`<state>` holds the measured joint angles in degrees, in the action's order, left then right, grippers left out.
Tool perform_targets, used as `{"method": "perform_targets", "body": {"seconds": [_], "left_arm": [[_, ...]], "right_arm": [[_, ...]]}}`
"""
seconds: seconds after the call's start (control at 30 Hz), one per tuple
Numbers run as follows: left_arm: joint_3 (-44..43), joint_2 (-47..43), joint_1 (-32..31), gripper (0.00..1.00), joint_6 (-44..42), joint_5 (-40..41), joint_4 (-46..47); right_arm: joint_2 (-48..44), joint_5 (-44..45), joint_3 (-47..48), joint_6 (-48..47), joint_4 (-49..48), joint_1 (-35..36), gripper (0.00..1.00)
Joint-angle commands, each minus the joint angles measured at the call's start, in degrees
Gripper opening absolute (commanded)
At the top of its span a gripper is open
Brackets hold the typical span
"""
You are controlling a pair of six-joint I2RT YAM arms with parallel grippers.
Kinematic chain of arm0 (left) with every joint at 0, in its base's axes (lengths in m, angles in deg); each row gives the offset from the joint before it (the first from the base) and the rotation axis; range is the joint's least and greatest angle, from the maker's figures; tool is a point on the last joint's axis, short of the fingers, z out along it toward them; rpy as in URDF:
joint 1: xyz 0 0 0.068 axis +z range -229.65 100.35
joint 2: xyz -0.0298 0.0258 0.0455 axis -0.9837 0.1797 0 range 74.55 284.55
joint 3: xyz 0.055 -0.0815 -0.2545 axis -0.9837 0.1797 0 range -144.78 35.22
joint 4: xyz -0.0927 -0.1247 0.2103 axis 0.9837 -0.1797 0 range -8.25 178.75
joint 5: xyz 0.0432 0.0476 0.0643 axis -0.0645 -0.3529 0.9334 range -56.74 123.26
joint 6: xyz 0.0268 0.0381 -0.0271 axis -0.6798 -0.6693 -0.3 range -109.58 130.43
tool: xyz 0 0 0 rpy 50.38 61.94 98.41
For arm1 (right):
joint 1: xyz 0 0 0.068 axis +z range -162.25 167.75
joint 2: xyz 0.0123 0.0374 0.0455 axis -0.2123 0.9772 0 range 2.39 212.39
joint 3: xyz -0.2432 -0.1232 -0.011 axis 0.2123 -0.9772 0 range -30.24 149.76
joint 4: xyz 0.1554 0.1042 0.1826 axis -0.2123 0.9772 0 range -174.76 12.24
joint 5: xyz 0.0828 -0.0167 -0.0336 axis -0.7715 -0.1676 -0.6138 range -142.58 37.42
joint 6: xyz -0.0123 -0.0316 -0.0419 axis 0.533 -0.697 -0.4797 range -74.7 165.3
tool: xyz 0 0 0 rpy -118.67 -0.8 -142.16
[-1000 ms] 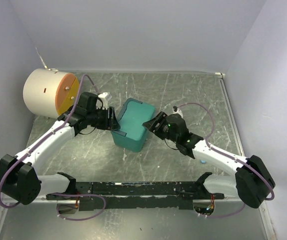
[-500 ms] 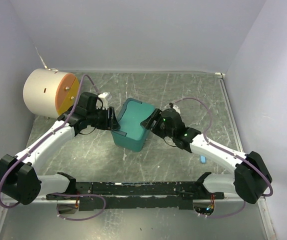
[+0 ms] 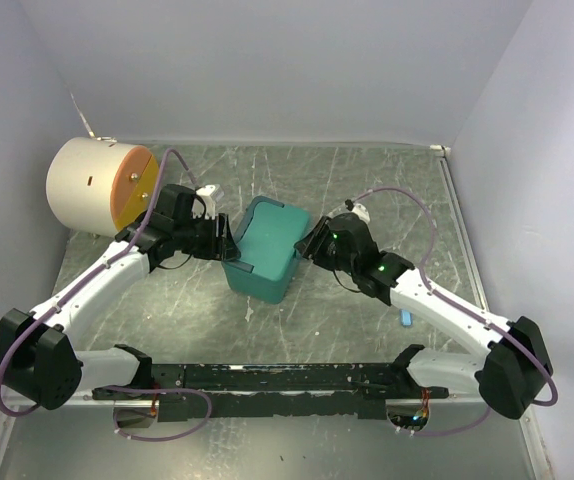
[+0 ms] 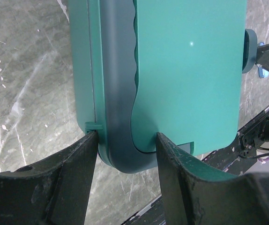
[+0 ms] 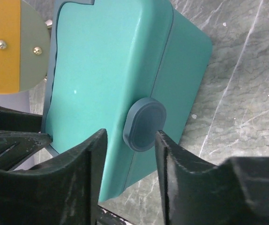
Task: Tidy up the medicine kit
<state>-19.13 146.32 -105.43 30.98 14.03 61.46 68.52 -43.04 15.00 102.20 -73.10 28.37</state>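
Observation:
The medicine kit [image 3: 267,250] is a teal box with its lid down, standing mid-table. My left gripper [image 3: 225,243] is shut on its left end. In the left wrist view both fingers press the dark grey-blue band of the kit [image 4: 190,70] at the rounded corner, the gripper [image 4: 125,140] straddling it. My right gripper [image 3: 307,245] stands open at the kit's right side. In the right wrist view the grey-blue oval latch [image 5: 144,124] sits just ahead of the gripper [image 5: 130,136], its right fingertip touching the latch's edge, the left over the kit's lid [image 5: 106,70].
A big cream cylinder with an orange face [image 3: 97,185] stands at the back left, close behind the left arm. A small blue item [image 3: 405,318] lies on the table by the right forearm. A black rail [image 3: 287,378] runs along the near edge. Walls close in all around.
The right arm has shifted a little and its gripper has moved slightly up and to the right at the kit's latch side. The small blue item is now uncovered. The left arm and kit have not moved.

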Motion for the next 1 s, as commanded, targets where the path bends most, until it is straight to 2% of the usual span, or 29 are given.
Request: {"method": "perform_targets", "body": {"seconds": [0.0,0.23,0.43,0.83,0.9,0.97], "left_arm": [[1.34,0.48,-0.74,0.61,-1.4,1.11,-4.37],[1.39,0.58,-0.76,0.61,-1.31,1.0,-4.35],[1.36,0.48,-0.76,0.61,-1.22,0.9,-4.18],[1.5,0.25,-0.76,0.61,-1.07,0.68,-4.22],[1.73,-0.03,-0.76,0.62,-0.76,0.56,-4.02],[1.75,-0.13,-0.76,0.67,-0.44,0.08,-3.83]], "right_arm": [[-0.11,1.18,0.48,-0.49,1.18,0.23,0.41],[1.76,1.41,0.24,-1.38,-0.76,0.2,0.21],[4.26,1.12,0.88,-1.85,-0.31,0.13,0.16],[2.48,-0.22,-2.3,-1.76,-5.46,0.2,0.17],[0.54,0.13,-2.06,-1.71,-4.28,0.2,0.21],[-1.61,0.66,-1.8,-1.9,-2.17,0.24,0.3]]}}
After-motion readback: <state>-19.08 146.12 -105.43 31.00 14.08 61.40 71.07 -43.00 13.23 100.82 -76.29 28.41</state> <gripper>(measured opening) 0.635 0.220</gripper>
